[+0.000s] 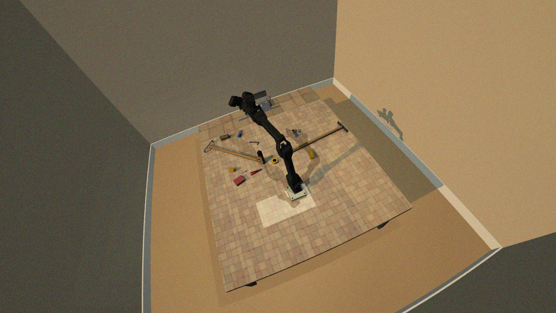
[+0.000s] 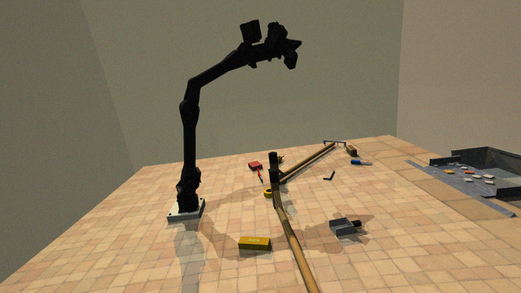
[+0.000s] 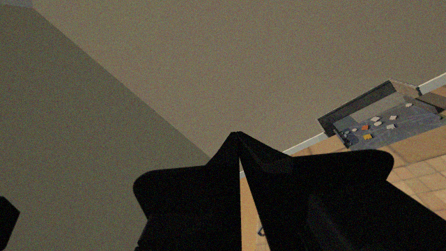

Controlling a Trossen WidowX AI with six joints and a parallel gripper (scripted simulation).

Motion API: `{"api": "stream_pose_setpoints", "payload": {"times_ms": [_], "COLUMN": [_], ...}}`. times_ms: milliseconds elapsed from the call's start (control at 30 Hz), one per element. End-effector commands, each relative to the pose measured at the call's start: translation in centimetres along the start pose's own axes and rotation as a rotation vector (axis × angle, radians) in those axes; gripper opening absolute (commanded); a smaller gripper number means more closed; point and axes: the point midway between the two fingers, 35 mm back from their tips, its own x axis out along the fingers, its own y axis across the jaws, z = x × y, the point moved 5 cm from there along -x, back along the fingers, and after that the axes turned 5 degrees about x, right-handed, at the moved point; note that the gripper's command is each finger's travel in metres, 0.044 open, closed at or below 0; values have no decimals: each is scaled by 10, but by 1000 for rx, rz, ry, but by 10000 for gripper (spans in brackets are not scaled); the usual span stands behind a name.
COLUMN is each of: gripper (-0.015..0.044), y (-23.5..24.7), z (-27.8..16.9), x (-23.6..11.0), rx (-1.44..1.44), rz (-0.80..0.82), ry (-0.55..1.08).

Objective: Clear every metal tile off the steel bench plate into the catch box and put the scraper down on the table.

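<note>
My gripper (image 2: 300,42) (image 3: 235,137) is shut and empty, high above the table. A long wooden-handled tool (image 1: 320,138) (image 2: 300,259) with a flat, dark crosswise blade (image 1: 342,126) lies on the table, its upright black-ended grip (image 2: 273,174) near the middle. A second long-handled tool (image 1: 233,152) (image 2: 307,160) has an open, rake-like metal head. The blue-grey steel plate (image 2: 473,188) (image 3: 414,122) holds several small tiles, including an orange tile (image 2: 469,171) (image 3: 365,127) and a yellow tile (image 2: 448,171) (image 3: 367,137). The dark-walled catch box (image 2: 469,156) (image 3: 359,102) adjoins its far end; part of its inside is hidden.
A yellow block (image 1: 311,153) (image 2: 255,244) and a small grey tray (image 2: 342,229) lie near the blade tool's handle. A yellow tape roll (image 2: 265,195), red box (image 1: 239,180) (image 2: 255,165), blue-handled tool (image 1: 240,134) (image 2: 355,162), hex key (image 2: 329,177) and wooden block (image 2: 351,150) lie around the second tool.
</note>
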Motion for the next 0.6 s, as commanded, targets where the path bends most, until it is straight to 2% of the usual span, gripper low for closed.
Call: {"api": "stream_pose_setpoints", "payload": {"times_ms": [0,567], "gripper": [0,0], "y": [-9,-44], "z": [-8,-37], "x": [2,6], "rx": [-109,-542], "rz": [-32,-132], "ry": [40,224]}}
